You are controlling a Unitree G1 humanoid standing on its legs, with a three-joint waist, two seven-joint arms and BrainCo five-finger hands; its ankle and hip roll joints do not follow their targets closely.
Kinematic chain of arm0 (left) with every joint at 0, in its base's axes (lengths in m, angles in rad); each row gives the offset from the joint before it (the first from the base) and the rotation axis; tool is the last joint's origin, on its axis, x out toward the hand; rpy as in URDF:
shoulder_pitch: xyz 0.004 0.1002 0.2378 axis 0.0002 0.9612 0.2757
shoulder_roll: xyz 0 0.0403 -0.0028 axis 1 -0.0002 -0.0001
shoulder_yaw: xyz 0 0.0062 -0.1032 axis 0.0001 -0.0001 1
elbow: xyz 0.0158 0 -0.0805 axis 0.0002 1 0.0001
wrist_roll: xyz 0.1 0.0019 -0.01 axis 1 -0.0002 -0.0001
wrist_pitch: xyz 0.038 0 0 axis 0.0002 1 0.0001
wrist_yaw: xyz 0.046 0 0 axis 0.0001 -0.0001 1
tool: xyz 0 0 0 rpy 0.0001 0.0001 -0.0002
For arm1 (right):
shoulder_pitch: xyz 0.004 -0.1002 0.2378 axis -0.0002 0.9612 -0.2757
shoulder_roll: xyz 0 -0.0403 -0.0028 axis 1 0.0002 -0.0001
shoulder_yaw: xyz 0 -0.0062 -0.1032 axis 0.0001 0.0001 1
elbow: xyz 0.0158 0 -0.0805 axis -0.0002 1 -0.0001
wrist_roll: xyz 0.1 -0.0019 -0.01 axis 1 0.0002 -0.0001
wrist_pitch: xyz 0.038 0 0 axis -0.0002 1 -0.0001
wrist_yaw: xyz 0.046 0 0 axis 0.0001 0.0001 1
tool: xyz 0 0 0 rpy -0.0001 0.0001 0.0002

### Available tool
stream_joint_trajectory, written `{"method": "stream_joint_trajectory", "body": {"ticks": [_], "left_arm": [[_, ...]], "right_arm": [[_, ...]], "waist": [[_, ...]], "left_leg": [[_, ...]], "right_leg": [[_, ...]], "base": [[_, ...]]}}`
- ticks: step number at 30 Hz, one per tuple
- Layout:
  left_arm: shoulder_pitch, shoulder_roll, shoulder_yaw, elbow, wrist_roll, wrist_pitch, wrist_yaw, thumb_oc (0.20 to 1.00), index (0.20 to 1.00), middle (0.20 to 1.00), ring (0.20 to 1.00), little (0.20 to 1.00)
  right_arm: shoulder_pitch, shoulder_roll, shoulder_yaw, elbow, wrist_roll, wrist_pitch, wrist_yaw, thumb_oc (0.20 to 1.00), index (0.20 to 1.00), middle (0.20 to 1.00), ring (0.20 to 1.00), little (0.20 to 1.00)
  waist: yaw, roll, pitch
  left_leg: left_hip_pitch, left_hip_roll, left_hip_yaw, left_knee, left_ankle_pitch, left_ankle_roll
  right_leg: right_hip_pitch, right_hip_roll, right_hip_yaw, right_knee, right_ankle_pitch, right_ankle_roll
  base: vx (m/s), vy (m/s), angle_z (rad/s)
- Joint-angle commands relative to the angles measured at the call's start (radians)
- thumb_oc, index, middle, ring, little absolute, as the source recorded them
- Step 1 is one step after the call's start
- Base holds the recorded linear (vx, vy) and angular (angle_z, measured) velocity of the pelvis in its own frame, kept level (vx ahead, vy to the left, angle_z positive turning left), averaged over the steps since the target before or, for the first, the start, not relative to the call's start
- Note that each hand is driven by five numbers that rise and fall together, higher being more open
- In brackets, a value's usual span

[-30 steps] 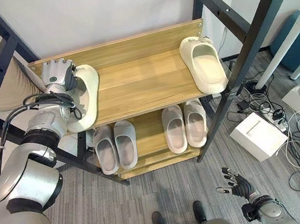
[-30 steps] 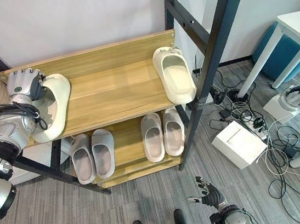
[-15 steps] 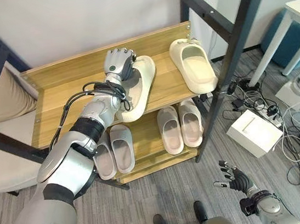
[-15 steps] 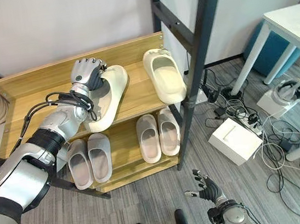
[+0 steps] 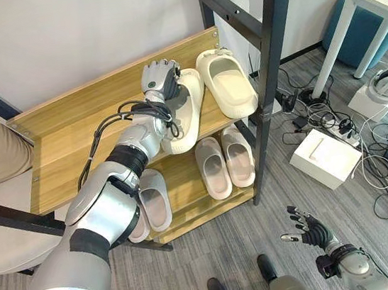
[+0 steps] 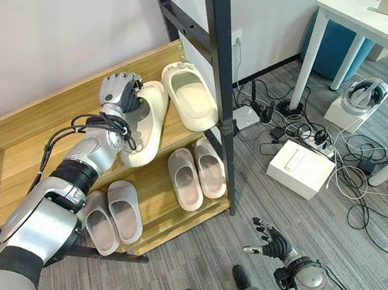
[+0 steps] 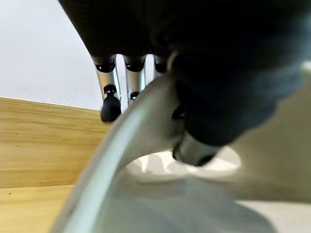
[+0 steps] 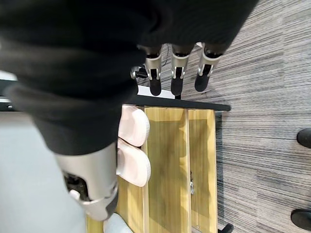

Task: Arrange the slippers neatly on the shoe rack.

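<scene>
The cream slipper (image 5: 184,110) is lying on the top shelf (image 5: 72,146) of the wooden shoe rack, just left of its mate, a second cream slipper (image 5: 227,83) that is sitting at the shelf's right end. The left hand (image 5: 160,80) is gripping the first slipper at its far end: in the left wrist view its fingers (image 7: 110,92) are hooking over the slipper's rim while the thumb is pressing inside the opening. On the lower shelf (image 5: 186,196), two pairs of pale grey slippers are resting side by side, one pair (image 5: 225,164) at the right and one (image 5: 152,204) at the left. The right hand (image 5: 307,229) is hanging well above the carpeted floor (image 5: 195,259) with its fingers spread and holding nothing.
</scene>
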Motion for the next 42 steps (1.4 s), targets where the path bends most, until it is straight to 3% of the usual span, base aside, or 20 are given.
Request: {"method": "stream_joint_trajectory", "body": {"ticks": [1,6,17,35,42], "left_arm": [[-0.172,-0.055,0.029,0.071,-0.025,-0.039,0.016,1.000,1.000,1.000,1.000,1.000],[-0.174,-0.049,0.057,-0.140,-0.011,-0.043,0.018,1.000,1.000,1.000,1.000,1.000],[-0.100,-0.057,0.095,-0.278,0.031,-0.053,-0.003,1.000,1.000,1.000,1.000,1.000],[0.018,-0.058,0.107,-0.302,0.098,-0.046,-0.038,1.000,1.000,1.000,1.000,1.000],[0.015,-0.079,0.087,-0.207,0.100,-0.036,-0.036,1.000,1.000,1.000,1.000,1.000]], "right_arm": [[0.001,-0.022,-0.033,-0.028,0.018,-0.030,-0.001,1.000,1.000,1.000,1.000,1.000],[0.003,-0.011,-0.040,0.008,-0.003,-0.024,0.000,1.000,1.000,1.000,1.000,1.000],[-0.016,0.016,-0.013,0.031,-0.029,-0.013,0.007,1.000,1.000,1.000,1.000,1.000],[0.008,0.020,-0.013,0.043,-0.044,-0.015,0.004,1.000,1.000,1.000,1.000,1.000],[0.009,0.012,-0.010,0.034,-0.042,-0.017,0.001,1.000,1.000,1.000,1.000,1.000]], "waist": [[-0.006,-0.046,-0.013],[0.032,-0.051,-0.023],[0.077,-0.070,-0.034],[0.100,-0.079,-0.027],[0.090,-0.081,-0.024]], "left_leg": [[0.109,0.048,0.046,0.000,-0.030,-0.057],[0.110,0.043,0.005,0.000,-0.028,-0.057],[0.113,0.034,-0.029,0.000,-0.029,-0.054],[0.105,0.032,-0.045,0.000,-0.027,-0.053],[0.105,0.034,-0.040,0.000,-0.026,-0.053]], "right_leg": [[0.038,-0.026,-0.041,0.007,-0.045,0.089],[0.065,-0.028,-0.080,0.004,-0.055,0.083],[0.093,-0.030,-0.111,0.000,-0.060,0.080],[0.095,-0.030,-0.124,-0.003,-0.060,0.080],[0.091,-0.028,-0.119,-0.002,-0.059,0.080]], "base": [[0.01,-0.032,0.00],[0.02,-0.030,0.18],[0.00,0.005,0.13],[0.00,0.001,0.00],[0.00,0.000,0.00]]}}
